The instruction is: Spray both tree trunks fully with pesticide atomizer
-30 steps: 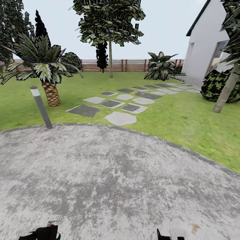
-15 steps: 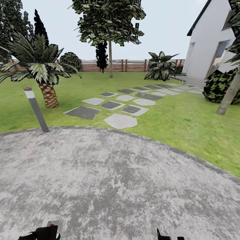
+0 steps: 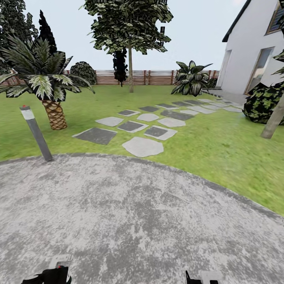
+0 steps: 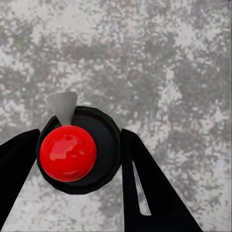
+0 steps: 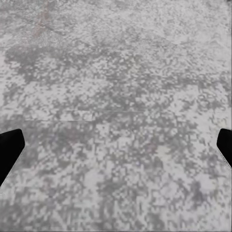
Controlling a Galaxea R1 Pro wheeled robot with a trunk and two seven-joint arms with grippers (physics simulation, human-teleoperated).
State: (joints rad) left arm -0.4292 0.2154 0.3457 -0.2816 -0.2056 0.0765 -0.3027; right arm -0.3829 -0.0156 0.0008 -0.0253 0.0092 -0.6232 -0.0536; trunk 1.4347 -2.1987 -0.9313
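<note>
— Left hand (image 4: 79, 159): status?
— Closed on the pesticide atomizer (image 4: 77, 150), red top between the two black fingers, above the grey floor (image 3: 138, 221). Right hand (image 5: 116, 150) spread wide, holding nothing.
— Step in hand?
— Judged: pickup done, transit to spraying. Nearest mottled tree trunk (image 3: 274, 122) stands at right edge of the head frame; another tree (image 3: 130, 67) upper centre.
— Next?
— Likely approach across the grass, then aim the nozzle.

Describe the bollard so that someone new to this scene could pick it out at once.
Start from the round grey concrete paving in the foreground and follow its edge toward the short palm. The bollard stands right at that edge, leaning. It is the only slim grey post with a white band and a small red cap, unlike the palm's scaly trunk.
</note>
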